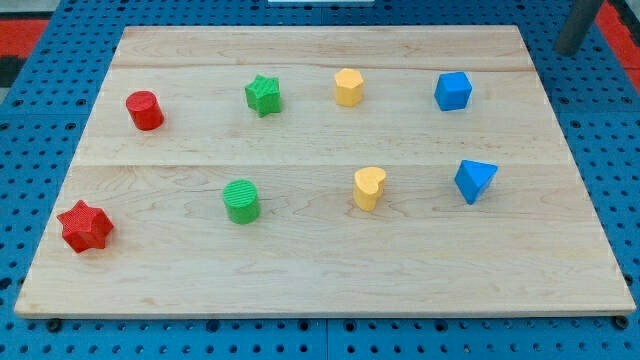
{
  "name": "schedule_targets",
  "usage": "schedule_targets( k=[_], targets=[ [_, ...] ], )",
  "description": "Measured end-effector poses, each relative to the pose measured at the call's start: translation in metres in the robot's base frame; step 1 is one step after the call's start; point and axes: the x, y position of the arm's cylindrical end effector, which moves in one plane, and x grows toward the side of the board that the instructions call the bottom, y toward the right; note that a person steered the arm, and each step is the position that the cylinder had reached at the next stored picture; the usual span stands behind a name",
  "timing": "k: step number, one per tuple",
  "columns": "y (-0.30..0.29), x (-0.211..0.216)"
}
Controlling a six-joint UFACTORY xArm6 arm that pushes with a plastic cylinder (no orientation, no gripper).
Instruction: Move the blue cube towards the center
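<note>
Red star point(85, 226): far to view's left of my tip and well below it, near board's bottom-left corner.
Red cyl. point(145, 110): upper row, far left of tip. Upright.
Green cyl. point(241, 201): lower row, left of centre, well apart from tip.
Green star point(263, 95): upper row, well left of tip.
Yellow hex. point(348, 87): upper row, left of tip; nearest neighbour on cube's left, clear gap between them.
Yellow heart point(369, 188): lower row, below and left of tip.
Blue cube point(453, 91): task item. Upper row, view's right part of board point(320, 270), well off centre. Sits below and left of tip, apart, no contact.
Blue pyramid-like block point(475, 181): lower row, below cube, further below tip. Exact shape hard to tell.
My tip point(570, 50): rod shows at view's top-right corner, off the board edge, over blue pegboard point(620, 150). Lower end approx. only; partly cropped.
Claw state: none fitted, plain rod, so open/closed n/a; holding nothing, touching nothing.
Step in hand (judged): approach. Push not yet begun; cube at its outer spot.
Next move (judged): bring tip to cube's up-right side, then push down-left toward centre.
Risk (judged): off-centre contact may spin cube or send it into yellow hex. or heart.
</note>
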Motion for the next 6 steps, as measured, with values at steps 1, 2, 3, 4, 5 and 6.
schedule_targets(
  k=[1, 2, 3, 4, 5, 6],
  targets=[
    [0.002, 0.006],
    [0.001, 0.040],
    [-0.016, 0.055],
    [-0.052, 0.055],
    [-0.088, 0.055],
    [-0.130, 0.055]
  ],
)
